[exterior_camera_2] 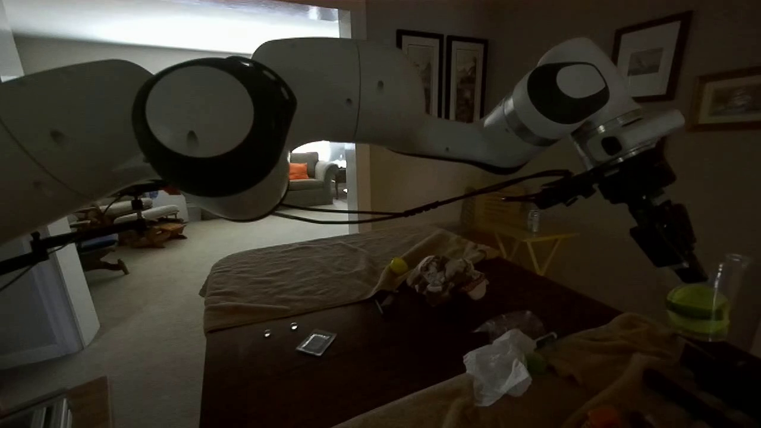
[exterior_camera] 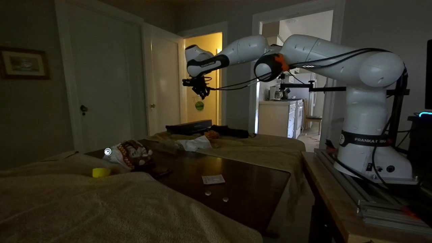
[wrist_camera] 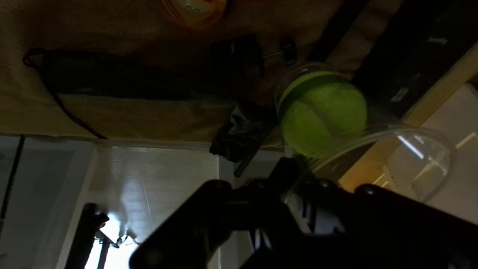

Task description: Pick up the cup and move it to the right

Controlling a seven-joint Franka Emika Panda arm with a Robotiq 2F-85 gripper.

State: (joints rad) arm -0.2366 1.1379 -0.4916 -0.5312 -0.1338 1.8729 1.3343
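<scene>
The clear cup shows in an exterior view [exterior_camera_2: 735, 270], tilted in the air, and in the wrist view [wrist_camera: 429, 160] with its open rim toward the camera. A yellow-green mass, ball-like in the wrist view [wrist_camera: 323, 116], fills its lower end; it also shows in an exterior view [exterior_camera: 199, 106]. My gripper shows in both exterior views [exterior_camera: 202, 96] [exterior_camera_2: 692, 273] and in the wrist view [wrist_camera: 295, 175]. Its dark fingers are closed on the cup's wall near the rim, holding the cup above the cloth-covered table. The exact finger contact is too dark to see.
On the dark table [exterior_camera: 249, 199] lie a flat packet [exterior_camera: 213, 179], two small clear pieces, a patterned bag [exterior_camera: 135, 153] and white crumpled plastic [exterior_camera: 195, 143]. A yellow object [exterior_camera: 101, 172] sits on the blanket. A long black box [exterior_camera: 189, 127] lies at the far end.
</scene>
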